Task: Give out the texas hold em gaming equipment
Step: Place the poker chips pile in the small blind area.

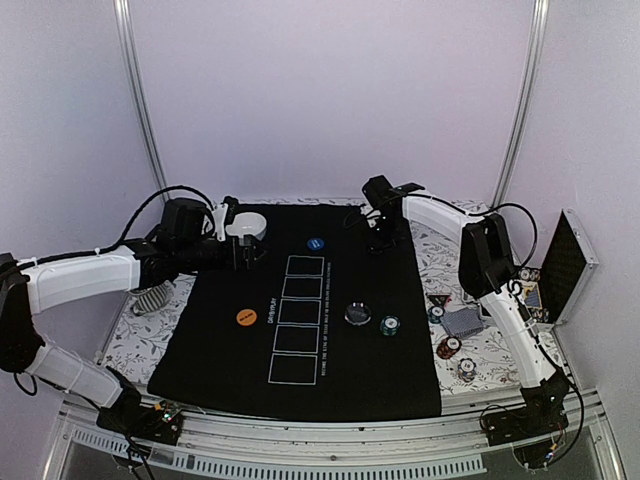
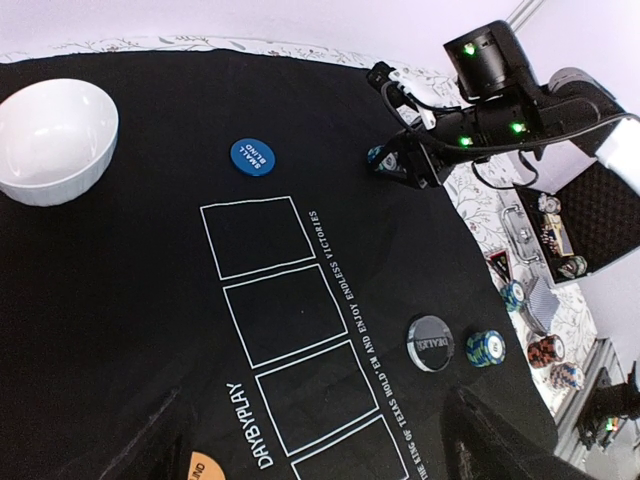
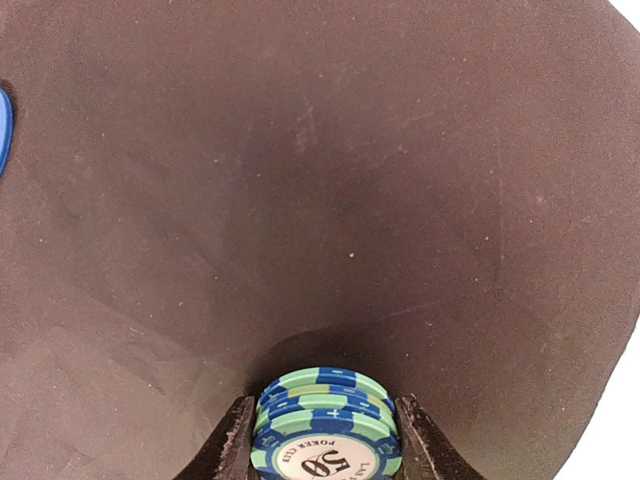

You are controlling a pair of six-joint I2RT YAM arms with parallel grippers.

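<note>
Teal chip stack (image 3: 325, 400) sits clenched between the two fingers of the right hand (image 3: 325, 450), with the black mat (image 3: 320, 200) spreading out beyond it and a sliver of the blue disc (image 3: 3, 130) at its far left. The left hand (image 2: 320, 450) hangs released, fingers spread wide. Ahead to its right are the dealer disc (image 2: 430, 343) and a second teal stack (image 2: 486, 348), and closer by to its left is the white bowl (image 2: 50, 140).
</note>
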